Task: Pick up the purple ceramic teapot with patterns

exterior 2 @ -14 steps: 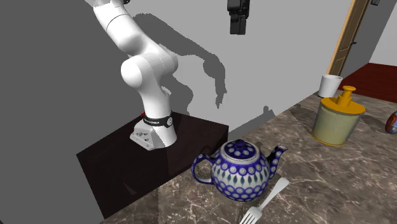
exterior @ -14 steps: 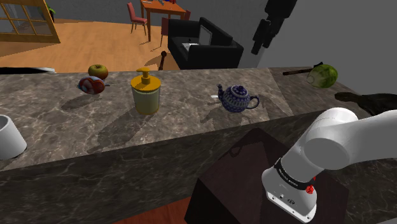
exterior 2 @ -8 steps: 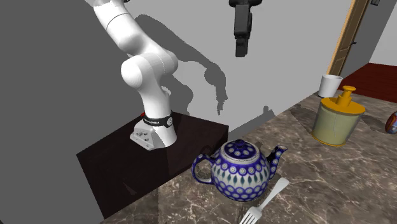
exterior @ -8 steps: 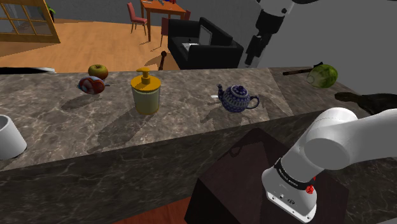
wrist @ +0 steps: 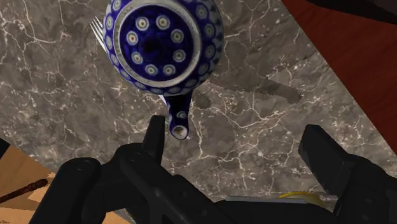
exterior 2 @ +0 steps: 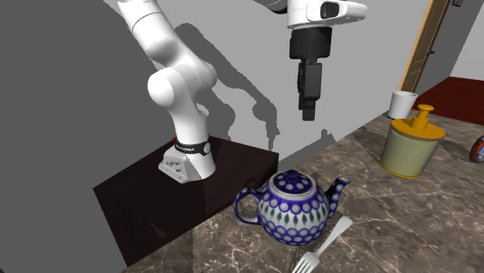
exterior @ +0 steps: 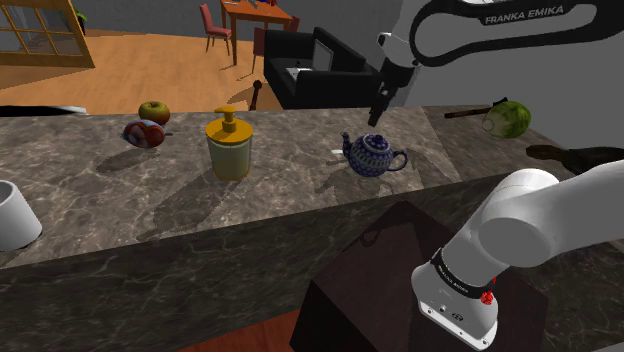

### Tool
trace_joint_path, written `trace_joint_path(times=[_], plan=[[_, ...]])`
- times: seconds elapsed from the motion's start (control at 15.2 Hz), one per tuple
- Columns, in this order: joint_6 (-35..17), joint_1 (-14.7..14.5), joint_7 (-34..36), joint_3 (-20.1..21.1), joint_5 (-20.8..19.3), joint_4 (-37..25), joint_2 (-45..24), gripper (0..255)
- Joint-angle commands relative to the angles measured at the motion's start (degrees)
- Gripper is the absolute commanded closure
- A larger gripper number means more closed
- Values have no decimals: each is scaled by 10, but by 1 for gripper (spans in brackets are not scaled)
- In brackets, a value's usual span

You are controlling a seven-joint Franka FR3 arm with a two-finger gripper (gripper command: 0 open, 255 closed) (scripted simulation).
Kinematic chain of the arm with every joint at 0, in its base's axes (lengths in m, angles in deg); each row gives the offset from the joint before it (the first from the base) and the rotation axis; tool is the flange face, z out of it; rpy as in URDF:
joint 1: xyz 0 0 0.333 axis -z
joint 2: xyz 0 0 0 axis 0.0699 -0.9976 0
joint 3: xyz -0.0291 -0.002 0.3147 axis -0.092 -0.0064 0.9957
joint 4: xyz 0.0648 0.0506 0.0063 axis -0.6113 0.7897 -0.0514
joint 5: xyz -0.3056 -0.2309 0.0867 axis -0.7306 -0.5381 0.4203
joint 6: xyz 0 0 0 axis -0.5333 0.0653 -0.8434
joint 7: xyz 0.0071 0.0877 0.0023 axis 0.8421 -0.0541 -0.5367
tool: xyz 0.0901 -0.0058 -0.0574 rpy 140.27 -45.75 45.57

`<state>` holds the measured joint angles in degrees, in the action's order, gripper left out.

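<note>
The teapot is deep blue with white ringed dots and stands upright on the dark marble counter. The second exterior view shows the teapot with its handle toward the arm and its spout toward the yellow dispenser. My gripper hangs above the pot, pointing down, well clear of the lid. In the second exterior view the gripper is above and slightly behind the pot. In the wrist view the open gripper has nothing between its fingers; the teapot lies ahead, its spout near one fingertip.
A fork lies on the counter touching the teapot's far side. A yellow soap dispenser, a white mug, an apple and a red-blue ball stand farther along. A green object sits at the shoulder view's right.
The arm has swung down and the gripper has dropped from high up to a short way above the teapot. The teapot and other objects have not moved.
</note>
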<state>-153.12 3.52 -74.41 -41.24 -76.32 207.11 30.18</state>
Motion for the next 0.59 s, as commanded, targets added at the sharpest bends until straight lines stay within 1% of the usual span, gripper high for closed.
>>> trace_joint_path(times=[0.0, 0.26, 0.53], plan=[[-54, 0, -22, -15, -12, 12, -33, 0], [-152, -1, -59, -38, -32, 26, -106, 0], [-249, -3, -97, -59, -44, 23, -193, 0]])
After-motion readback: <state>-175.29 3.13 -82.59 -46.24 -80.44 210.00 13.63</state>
